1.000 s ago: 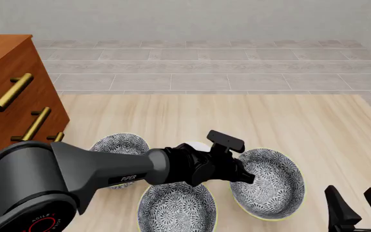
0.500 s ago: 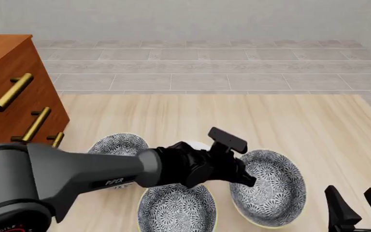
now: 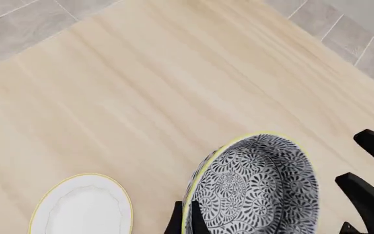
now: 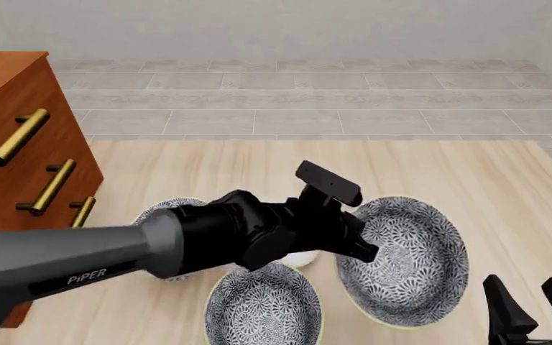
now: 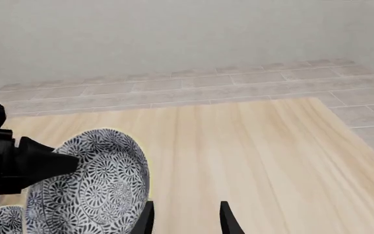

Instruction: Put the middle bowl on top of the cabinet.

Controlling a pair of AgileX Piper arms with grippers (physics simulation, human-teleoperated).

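Three patterned bowls with yellow-green rims are in view: one at the left [image 4: 166, 213], one nearest me [image 4: 261, 309] and one at the right [image 4: 405, 259]. From left to right the near one lies between the others, and I cannot tell for sure which is the middle bowl. My left gripper [image 4: 358, 248] is shut on the left rim of the right-hand bowl [image 3: 258, 190], which hangs tilted just above the table. In the left wrist view the fingers [image 3: 196, 225] clamp that rim. The cabinet [image 4: 17, 144] stands at the far left. My right gripper [image 4: 535, 309] is open at the near right.
A small white dish [image 3: 80, 207] sits on the table among the bowls, mostly hidden by my left arm in the front view. In the right wrist view the held bowl [image 5: 89, 180] is just left of the open right gripper [image 5: 183, 217]. The table's far edge meets tiled floor.
My left gripper has risen and pulled back slightly, lifting the right-hand bowl off the table and tilting it. The right arm has not moved.
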